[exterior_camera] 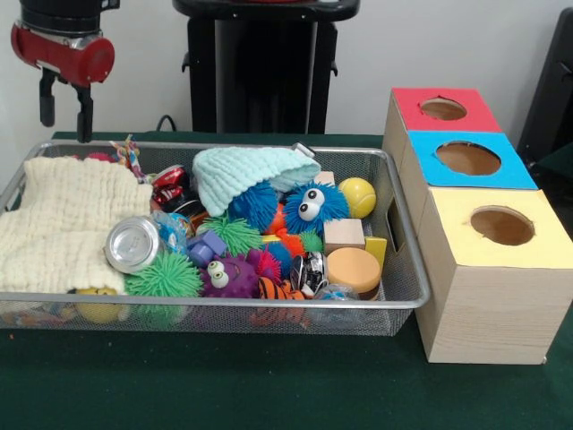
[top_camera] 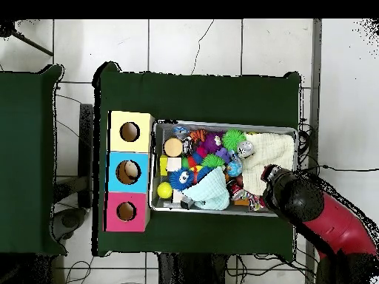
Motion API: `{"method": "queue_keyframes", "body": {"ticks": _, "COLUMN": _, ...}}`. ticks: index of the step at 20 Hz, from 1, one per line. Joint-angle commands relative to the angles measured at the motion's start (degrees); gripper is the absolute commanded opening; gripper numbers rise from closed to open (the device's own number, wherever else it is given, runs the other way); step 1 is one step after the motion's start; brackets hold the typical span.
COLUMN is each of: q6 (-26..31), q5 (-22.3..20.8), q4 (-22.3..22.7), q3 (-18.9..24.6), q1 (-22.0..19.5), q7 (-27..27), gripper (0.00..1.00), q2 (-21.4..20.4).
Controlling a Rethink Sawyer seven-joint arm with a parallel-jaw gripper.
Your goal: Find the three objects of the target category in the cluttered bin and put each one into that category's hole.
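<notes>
Front view: the claw [exterior_camera: 65,107], its fingers apart and empty above the bin's [exterior_camera: 224,301] far left corner, could be snagged in the cream cloth [exterior_camera: 63,224] if lowered there.

A dark green surface [exterior_camera: 269,385] is seen carrying a wire mesh bin [exterior_camera: 407,296] full of clutter and, just beside it, three wooden boxes [exterior_camera: 488,305] topped red, blue and yellow.
</notes>
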Motion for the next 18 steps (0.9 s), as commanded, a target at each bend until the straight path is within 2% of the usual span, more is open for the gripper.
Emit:
{"method": "queue_keyframes", "body": {"ticks": 1, "q6": 7.3, "q5": 2.5, "q4": -2.6, "q3": 4.3, "q1": 0.6, "q7": 7.5, "gripper": 1.00, "q2": 3.5}}
{"method": "queue_keyframes", "body": {"ticks": 5, "q6": 8.4, "q5": 2.9, "q4": -4.5, "q3": 3.9, "q1": 1.8, "q7": 8.4, "gripper": 1.00, "q2": 5.2}}
{"method": "queue_keyframes", "body": {"ticks": 9, "q6": 10.4, "q5": 2.6, "q4": -8.4, "q3": 3.2, "q1": 3.9, "q7": 8.6, "gripper": 1.00, "q2": 8.6}}
{"method": "queue_keyframes", "body": {"ticks": 12, "q6": 10.5, "q5": 3.7, "q4": -10.8, "q3": 2.6, "q1": 5.3, "q7": 10.6, "gripper": 1.00, "q2": 11.2}}
{"method": "queue_keyframes", "body": {"ticks": 18, "q6": 11.7, "q5": 4.8, "q4": -11.1, "q3": 2.8, "q1": 5.7, "q7": 10.5, "gripper": 1.00, "q2": 11.0}}
